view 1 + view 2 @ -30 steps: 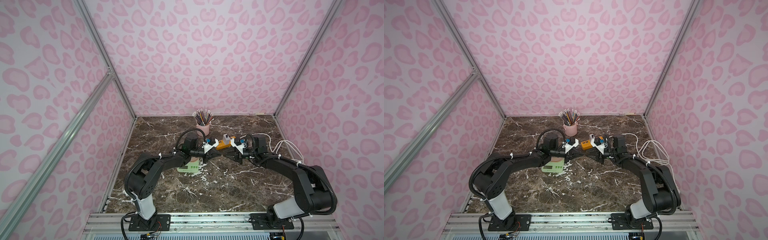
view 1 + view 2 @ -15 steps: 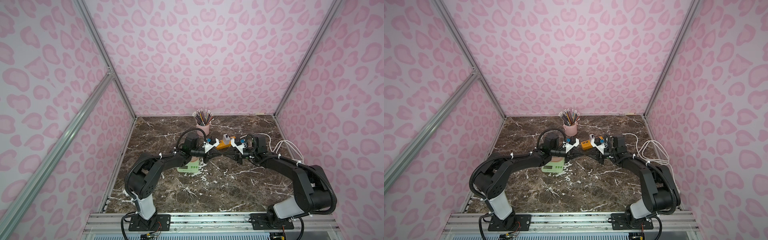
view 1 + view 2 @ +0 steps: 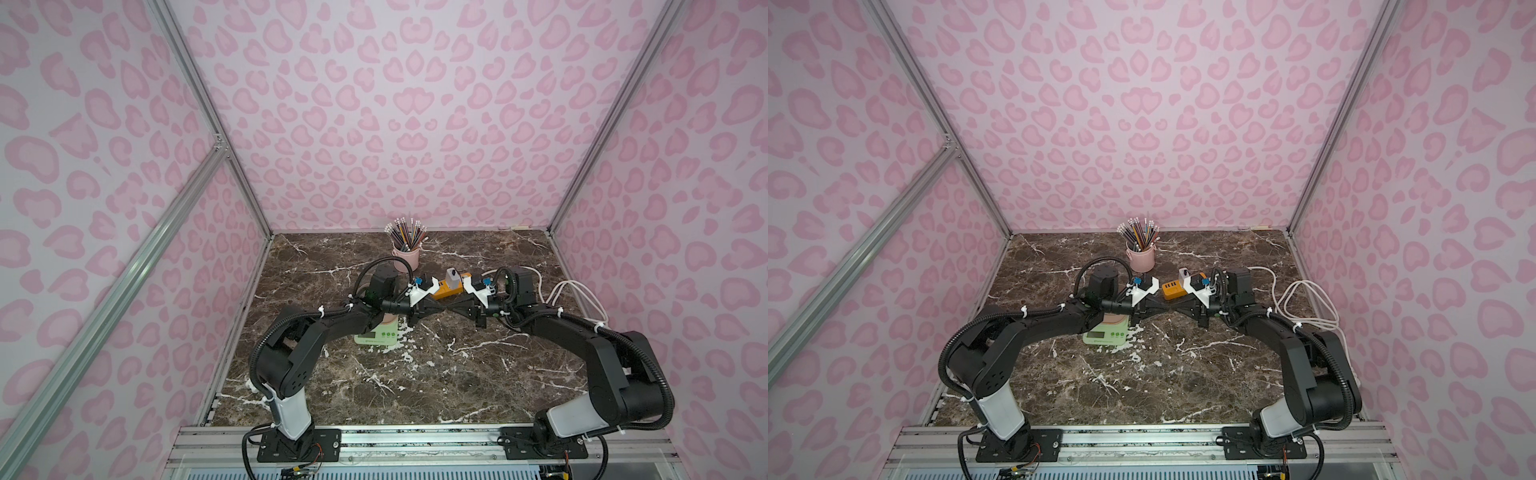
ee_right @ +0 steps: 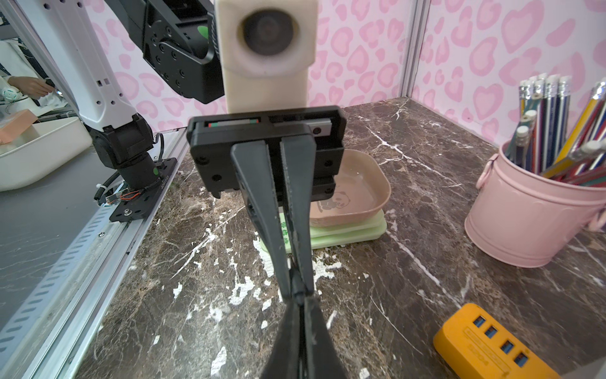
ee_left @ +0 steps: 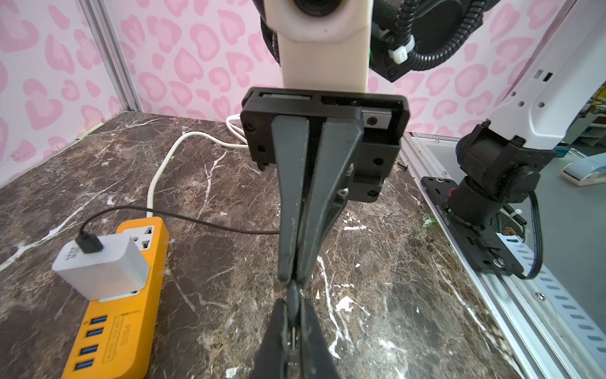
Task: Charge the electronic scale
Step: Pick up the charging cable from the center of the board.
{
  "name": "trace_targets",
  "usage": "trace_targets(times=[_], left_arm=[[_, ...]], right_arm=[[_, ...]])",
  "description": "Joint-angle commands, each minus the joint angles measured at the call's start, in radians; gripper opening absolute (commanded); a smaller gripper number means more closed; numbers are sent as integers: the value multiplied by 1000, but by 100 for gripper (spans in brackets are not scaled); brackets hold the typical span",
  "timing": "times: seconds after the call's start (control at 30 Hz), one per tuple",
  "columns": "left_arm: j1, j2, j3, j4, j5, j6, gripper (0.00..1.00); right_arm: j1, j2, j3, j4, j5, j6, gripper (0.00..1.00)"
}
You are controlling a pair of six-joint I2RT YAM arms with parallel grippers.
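Judging by how things lie, the charging is about half set up. The white cube charger [image 5: 105, 265] sits plugged into the orange power strip [image 5: 131, 328], and the black cable [image 5: 196, 220] is seated in the charger. Its free end, the cable plug [image 5: 293, 297], hangs in the air over the middle of the desk [image 3: 415, 395], not yet in the electronic scale [image 4: 354, 231]. Both grippers meet tip to tip there: the left gripper [image 4: 296, 275] has its jaws pressed together on that plug and the right gripper is still closing, which reads as a hand-over or regrip. What is left, I think, is for one gripper to let go and the other to carry the plug to the scale's socket, which no view shows. The scale, with its pink tray [image 4: 367, 183] on top, stands just left of the desk's centre, partly under the left arm and clear of the left edge. The front half of the desk is bare and gives the most room. Toward the back edge stand the pencil cup [image 3: 406, 257] and the power strip, and a white cord [image 3: 577, 299] loops along the right edge. The cable shows only a gentle sag, so reach toward the scale may be limited.
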Motion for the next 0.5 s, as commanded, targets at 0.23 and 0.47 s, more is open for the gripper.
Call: trace_targets(times=[0.23, 0.47], left_arm=[[-3, -34, -25, 76, -21, -50, 16], [54, -185, -156, 217, -193, -245, 52]], right_arm=[[6, 0, 15, 7, -20, -15, 0], [-2, 46, 47, -9, 0, 42, 0]])
